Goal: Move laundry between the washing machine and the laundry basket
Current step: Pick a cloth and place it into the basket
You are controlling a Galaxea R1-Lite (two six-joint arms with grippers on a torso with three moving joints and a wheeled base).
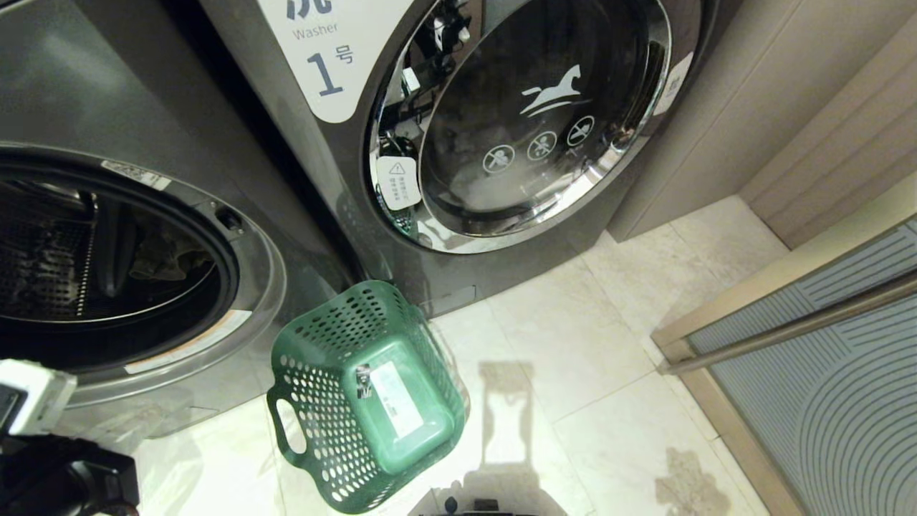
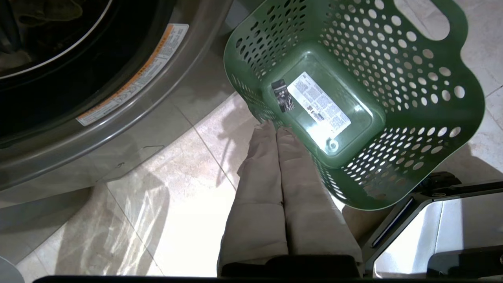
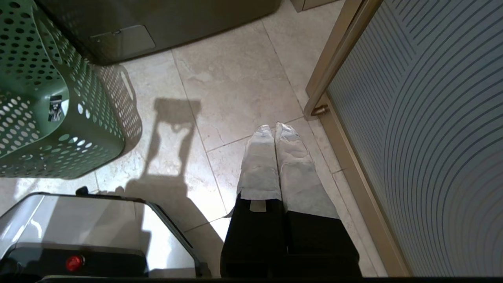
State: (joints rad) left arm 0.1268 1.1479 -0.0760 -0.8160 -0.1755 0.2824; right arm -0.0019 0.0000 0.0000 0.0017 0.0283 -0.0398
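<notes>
The pale cream marble-tiled floor (image 1: pixel 609 344) is carrying the small dark green perforated plastic laundry basket (image 1: pixel 365 398), which is sitting just before two dark grey front-loading washing machines (image 1: pixel 401 236) standing at its far edge.

Left gripper (image 2: pixel 276 127) is hanging just beside the laundry basket (image 2: pixel 467 118), right at its rim, jaws pressed together with nothing between them, cloth-wrapped fingers (image 2: pixel 259 173) pointing down. Left arm (image 1: pixel 43 459) is sitting on the washer side of the basket. Right gripper (image 3: pixel 274 130) is hanging well apart from the basket, jaws together too, also pointing down.
</notes>
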